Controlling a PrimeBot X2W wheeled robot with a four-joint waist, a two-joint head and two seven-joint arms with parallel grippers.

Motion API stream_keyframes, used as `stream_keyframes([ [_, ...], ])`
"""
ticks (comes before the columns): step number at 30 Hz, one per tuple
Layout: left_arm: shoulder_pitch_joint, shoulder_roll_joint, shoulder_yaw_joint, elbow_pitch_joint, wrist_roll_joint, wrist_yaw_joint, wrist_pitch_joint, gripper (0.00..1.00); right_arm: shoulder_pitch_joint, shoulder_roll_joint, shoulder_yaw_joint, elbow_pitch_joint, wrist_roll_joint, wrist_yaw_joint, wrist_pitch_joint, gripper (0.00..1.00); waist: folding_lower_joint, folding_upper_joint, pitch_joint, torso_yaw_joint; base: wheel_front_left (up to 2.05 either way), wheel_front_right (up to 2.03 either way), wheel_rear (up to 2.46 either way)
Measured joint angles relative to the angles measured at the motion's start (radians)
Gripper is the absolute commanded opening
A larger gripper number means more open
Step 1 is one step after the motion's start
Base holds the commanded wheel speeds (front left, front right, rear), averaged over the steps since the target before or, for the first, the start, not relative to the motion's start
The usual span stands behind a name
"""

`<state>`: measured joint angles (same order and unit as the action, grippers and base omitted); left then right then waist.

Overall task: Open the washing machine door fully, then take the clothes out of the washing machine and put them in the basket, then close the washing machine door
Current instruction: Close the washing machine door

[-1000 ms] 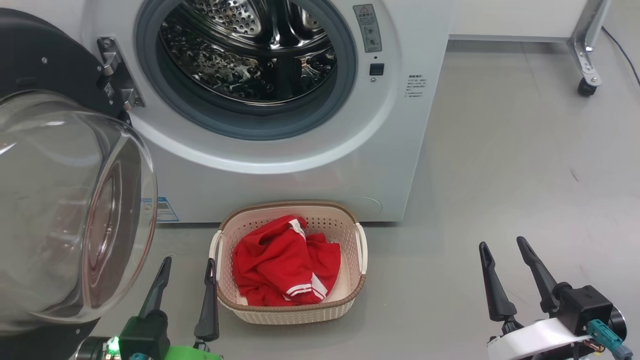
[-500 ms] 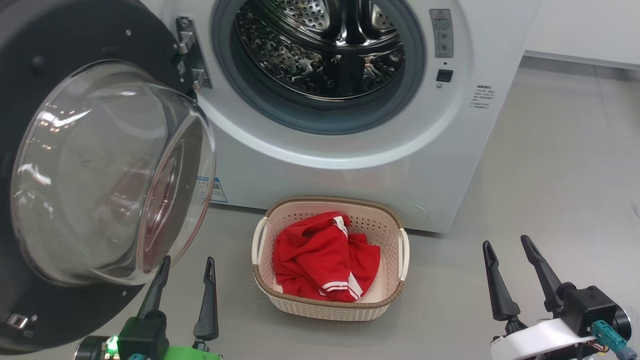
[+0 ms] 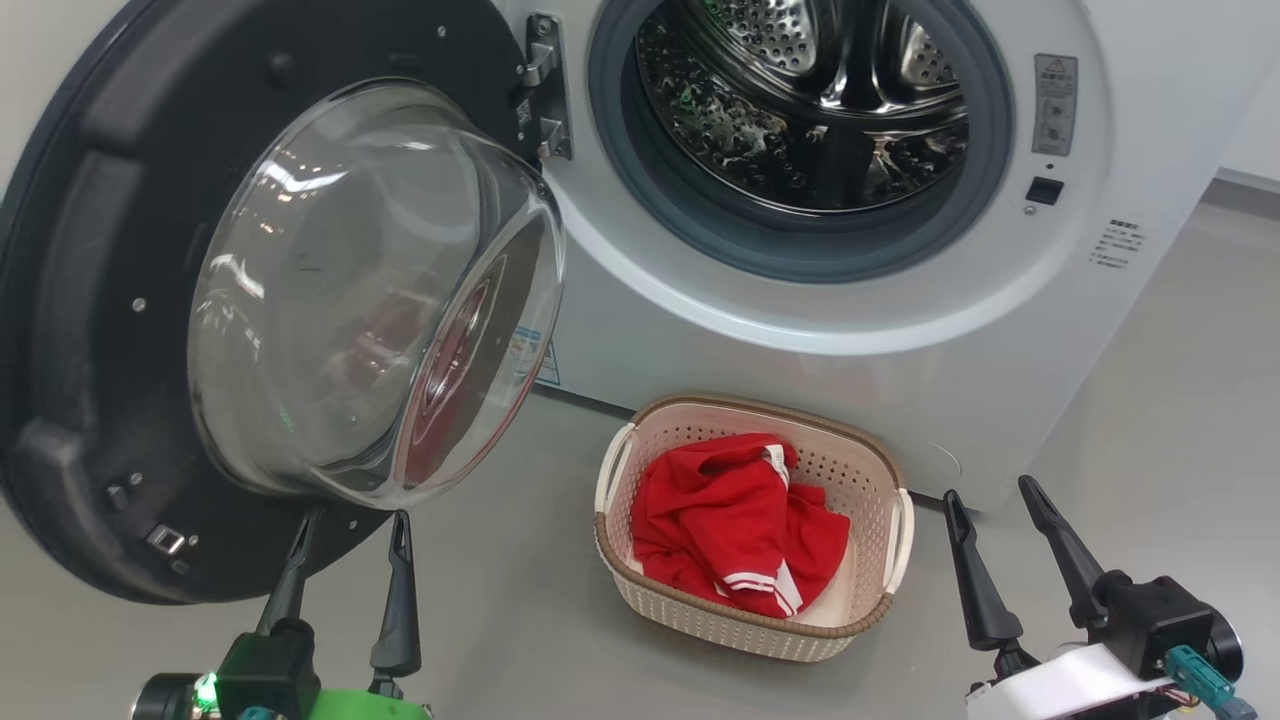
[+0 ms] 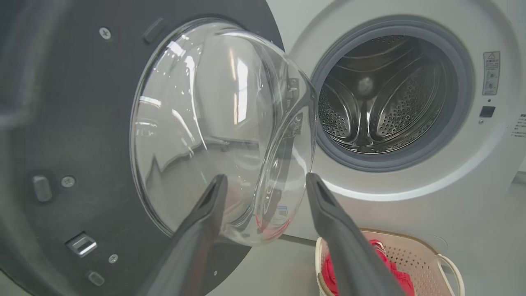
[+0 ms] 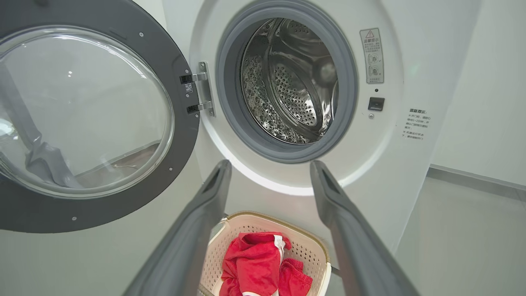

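The washing machine stands with its steel drum bare inside. Its door hangs swung wide to the left, the clear glass bowl bulging toward me. On the floor in front sits the cream basket holding the red clothes with white stripes. My left gripper is open just below the glass bowl, nothing between its fingers. My right gripper is open to the right of the basket, also holding nothing. The left wrist view has the door close ahead; the right wrist view looks over the basket at the drum.
Grey floor stretches to the right of the machine. The open door's black rim reaches low near the floor on the left, close to my left gripper. A pale wall rises beside the machine.
The head camera has swung left, so the machine, door and basket sit further right in the picture. More of the door's black rim shows. Both grippers stay open.
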<state>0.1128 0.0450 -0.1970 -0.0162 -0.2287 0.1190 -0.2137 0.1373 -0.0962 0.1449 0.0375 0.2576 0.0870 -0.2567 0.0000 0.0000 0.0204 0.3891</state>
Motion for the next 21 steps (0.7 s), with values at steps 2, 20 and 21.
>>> stream_keyframes([
  [2,0.0,0.0,0.002,-0.002,0.0,0.0,0.0,1.0,0.0,0.0,0.004,0.0,-0.006,0.0,0.0,1.0,0.0,0.0,0.001,0.019,0.0,0.0,0.0],
  [20,0.022,0.0,0.027,-0.021,-0.008,0.0,-0.016,1.0,0.0,-0.001,0.029,0.001,-0.012,0.005,0.0,1.0,0.0,0.0,0.026,0.063,0.0,0.0,0.0],
  [21,0.022,0.0,0.026,-0.021,-0.009,0.0,-0.016,0.7,0.0,-0.001,0.028,0.001,-0.012,0.005,0.0,1.0,0.0,0.0,0.027,0.063,0.0,0.0,0.0],
])
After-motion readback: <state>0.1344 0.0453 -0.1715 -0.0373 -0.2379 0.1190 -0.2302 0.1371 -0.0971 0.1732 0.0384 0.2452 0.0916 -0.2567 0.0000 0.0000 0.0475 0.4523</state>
